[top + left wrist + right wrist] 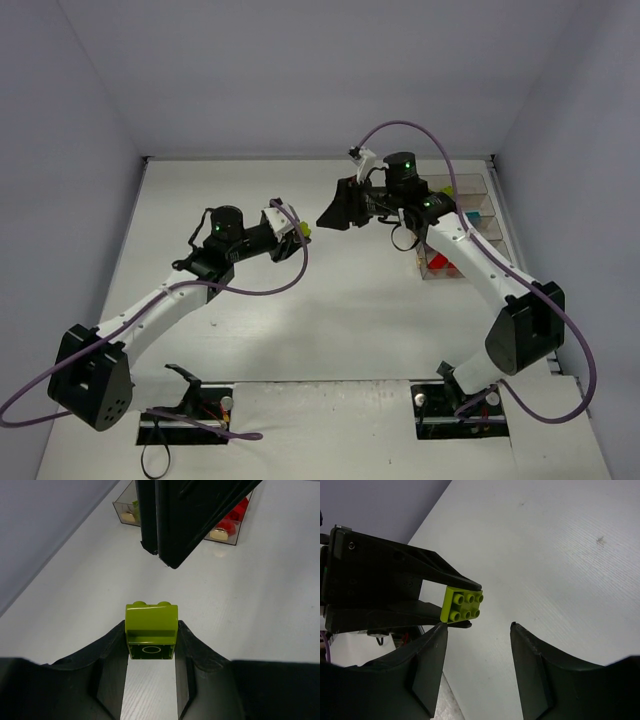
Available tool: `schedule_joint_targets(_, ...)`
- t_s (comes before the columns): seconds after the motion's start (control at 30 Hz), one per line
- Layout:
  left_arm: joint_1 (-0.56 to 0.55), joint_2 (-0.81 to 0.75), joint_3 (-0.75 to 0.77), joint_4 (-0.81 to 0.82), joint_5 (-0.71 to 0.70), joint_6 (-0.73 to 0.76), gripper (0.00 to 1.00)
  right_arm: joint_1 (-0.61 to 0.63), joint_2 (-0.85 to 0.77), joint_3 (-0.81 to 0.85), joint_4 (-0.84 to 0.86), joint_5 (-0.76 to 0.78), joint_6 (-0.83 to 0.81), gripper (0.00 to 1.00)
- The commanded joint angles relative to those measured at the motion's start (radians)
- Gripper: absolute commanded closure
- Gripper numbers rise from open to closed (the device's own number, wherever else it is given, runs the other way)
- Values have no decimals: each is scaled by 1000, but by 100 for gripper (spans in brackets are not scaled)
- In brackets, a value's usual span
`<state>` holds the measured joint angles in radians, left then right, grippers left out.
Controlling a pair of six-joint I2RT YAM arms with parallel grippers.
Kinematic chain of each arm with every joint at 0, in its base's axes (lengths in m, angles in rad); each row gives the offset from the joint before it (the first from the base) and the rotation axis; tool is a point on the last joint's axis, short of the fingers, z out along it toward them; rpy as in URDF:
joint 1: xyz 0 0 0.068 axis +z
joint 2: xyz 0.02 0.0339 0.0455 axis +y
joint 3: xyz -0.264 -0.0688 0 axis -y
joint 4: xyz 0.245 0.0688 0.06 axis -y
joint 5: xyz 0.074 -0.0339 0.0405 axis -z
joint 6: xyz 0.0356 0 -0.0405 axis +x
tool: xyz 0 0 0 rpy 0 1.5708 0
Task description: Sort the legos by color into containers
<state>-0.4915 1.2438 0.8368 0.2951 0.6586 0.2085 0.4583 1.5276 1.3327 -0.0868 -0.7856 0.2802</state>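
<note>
Holding a lime green brick (151, 617) by its two sides, my left jaws were clamped tight on it. Its studs pointed away from my wrist, toward 12 o'clock in the left wrist view. The brick hung clear of the white tabletop (330, 330), a little toward 12 o'clock from the middle in the top view.

My right jaws stood apart with nothing between them and pointed toward 9 o'clock in the top view, facing my left jaws. Seen from the right wrist, the brick sat at 10 o'clock off the tips, with its six studs turned to the camera. From the left wrist, the right tips were at 12 o'clock from the brick, near it but not touching.

The row of clear bins (462, 228) stood at the 3 o'clock edge of the tabletop, partly under my right arm. Red bricks (446, 266) lay in the bin nearest my base, and a teal brick (472, 217) lay in one farther along. In the left wrist view, a bin at 11 o'clock showed a lime green piece (135, 504), too small to tell more.
</note>
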Motion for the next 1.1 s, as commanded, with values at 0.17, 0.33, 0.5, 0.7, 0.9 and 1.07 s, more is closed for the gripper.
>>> schedule_joint_targets(0.17,-10,-23,65,61,33,26,100,66,-27,17,58,32,33,51)
schedule_joint_targets(0.33,-16,-15,68,56,32,23,100,85,-18,25,67,66,46,50)
schedule_joint_targets(0.5,-27,-12,67,61,32,20,100,94,-4,28,68,94,54,50)
schedule_joint_targets(0.7,-36,-7,68,65,23,25,100,111,28,39,70,101,63,56)
schedule_joint_targets(0.9,-39,2,73,64,4,28,100,129,37,39,71,94,68,59)
schedule_joint_targets(1.07,-38,17,79,68,-5,26,100,138,40,34,70,83,70,65)
